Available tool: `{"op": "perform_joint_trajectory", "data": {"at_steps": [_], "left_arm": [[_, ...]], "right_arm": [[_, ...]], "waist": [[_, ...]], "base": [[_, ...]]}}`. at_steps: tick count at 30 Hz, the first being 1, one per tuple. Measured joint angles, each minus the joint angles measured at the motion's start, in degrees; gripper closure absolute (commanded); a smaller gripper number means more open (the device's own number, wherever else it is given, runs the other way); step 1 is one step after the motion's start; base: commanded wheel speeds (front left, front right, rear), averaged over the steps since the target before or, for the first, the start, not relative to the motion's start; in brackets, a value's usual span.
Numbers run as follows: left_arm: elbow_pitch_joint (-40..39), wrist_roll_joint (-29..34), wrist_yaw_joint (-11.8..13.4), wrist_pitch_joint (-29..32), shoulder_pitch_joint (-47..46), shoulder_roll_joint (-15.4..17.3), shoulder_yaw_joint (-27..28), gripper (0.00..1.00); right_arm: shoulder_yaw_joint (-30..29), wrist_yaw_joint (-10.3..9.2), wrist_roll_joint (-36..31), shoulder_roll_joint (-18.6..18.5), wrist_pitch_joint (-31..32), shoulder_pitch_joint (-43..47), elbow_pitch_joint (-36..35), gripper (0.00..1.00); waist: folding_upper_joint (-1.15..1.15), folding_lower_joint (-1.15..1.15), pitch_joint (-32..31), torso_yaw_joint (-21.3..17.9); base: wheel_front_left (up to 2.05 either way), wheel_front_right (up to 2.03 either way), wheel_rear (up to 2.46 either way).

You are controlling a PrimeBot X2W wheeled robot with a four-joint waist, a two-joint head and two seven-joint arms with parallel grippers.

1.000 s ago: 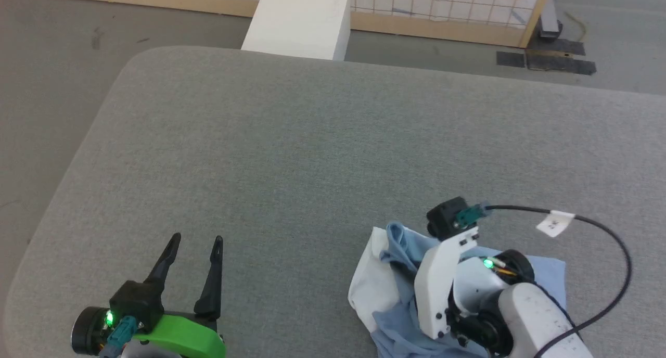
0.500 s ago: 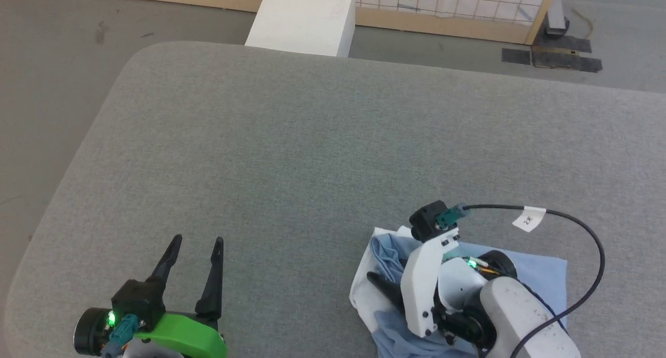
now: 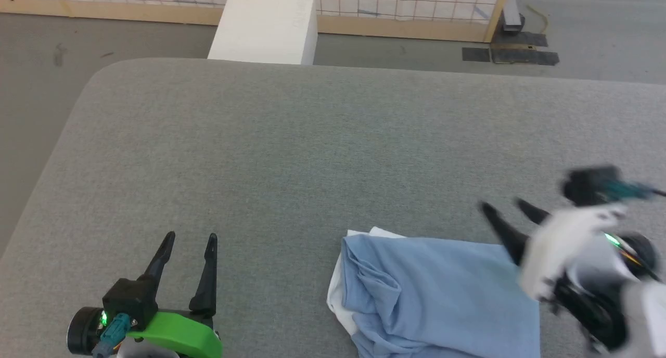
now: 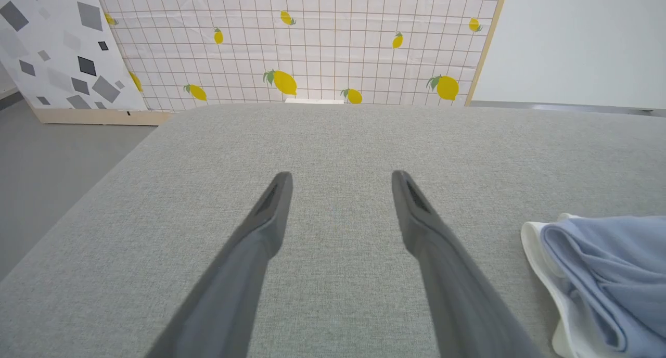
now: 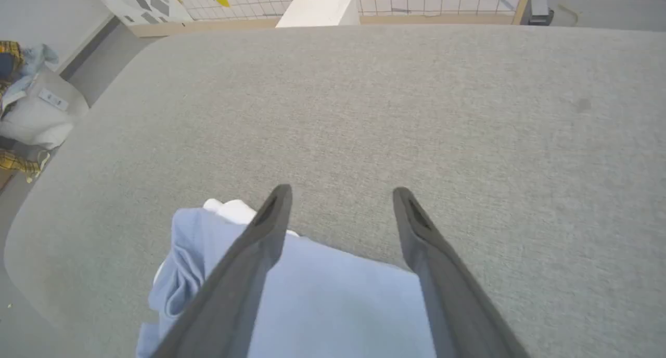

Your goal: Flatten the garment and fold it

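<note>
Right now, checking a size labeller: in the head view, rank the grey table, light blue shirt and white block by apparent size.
1. grey table
2. light blue shirt
3. white block, farther away, so true size unsure

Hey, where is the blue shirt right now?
In the head view the garment lies at the near edge of the grey table, right of centre, beside the open right gripper.

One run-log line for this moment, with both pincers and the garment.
light blue polo shirt with white collar: folded, on grey fabric table | left pincer: open, empty | right pincer: open, over shirt edge
</note>
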Motion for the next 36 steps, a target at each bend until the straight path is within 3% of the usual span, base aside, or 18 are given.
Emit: {"op": "perform_joint_trajectory", "data": {"at_steps": [3, 9, 19, 31, 32, 34, 36], "left_arm": [[-0.3, 0.0, 0.0, 0.0, 0.0, 0.1, 0.0, 0.00], [-0.4, -0.2, 0.0, 0.0, 0.1, 0.1, -0.1, 0.00], [-0.9, -0.5, 0.0, 0.6, 0.2, 1.1, -0.1, 0.00], [-2.4, -0.5, 0.1, 2.5, 0.6, 2.5, -0.3, 0.00], [-2.6, -0.5, 0.2, 2.6, 0.6, 2.7, -0.3, 0.00], [-2.9, -0.5, 0.5, 2.6, 0.6, 3.0, -0.2, 0.00], [-3.1, -0.6, 0.5, 2.9, 0.6, 3.1, -0.2, 0.00]], "right_arm": [[-6.0, -0.01, -0.7, 0.2, 1.3, 5.9, -3.0, 0.00], [-11.6, -0.01, -1.7, 1.5, 1.7, 14.8, -5.3, 0.00], [-8.7, 0.00, -1.3, 2.5, -0.1, 15.5, 1.5, 0.00], [-7.8, 0.00, 1.3, 2.4, -4.0, 8.8, 15.0, 0.00], [-7.8, 0.00, 1.8, 2.4, -4.4, 8.2, 15.8, 0.50], [-7.7, 0.02, 2.3, 2.4, -5.0, 7.4, 16.9, 1.00], [-7.5, 0.02, 2.8, 2.3, -5.1, 6.8, 17.4, 1.00]], "waist": [[0.00, 0.00, 0.2, -0.6], [0.00, 0.00, 0.9, -1.5], [0.00, 0.00, 0.9, -2.1], [0.00, 0.00, 1.3, -0.7], [0.00, 0.00, 1.4, -0.6], [0.00, 0.00, 1.6, -0.6], [0.00, 0.00, 1.8, -0.6]], "base": [[0.00, 0.00, 0.00], [0.00, 0.00, 0.00], [0.00, 0.00, 0.00], [0.00, 0.00, 0.00], [0.00, 0.00, 0.00], [0.00, 0.00, 0.00], [0.00, 0.00, 0.00]]}}
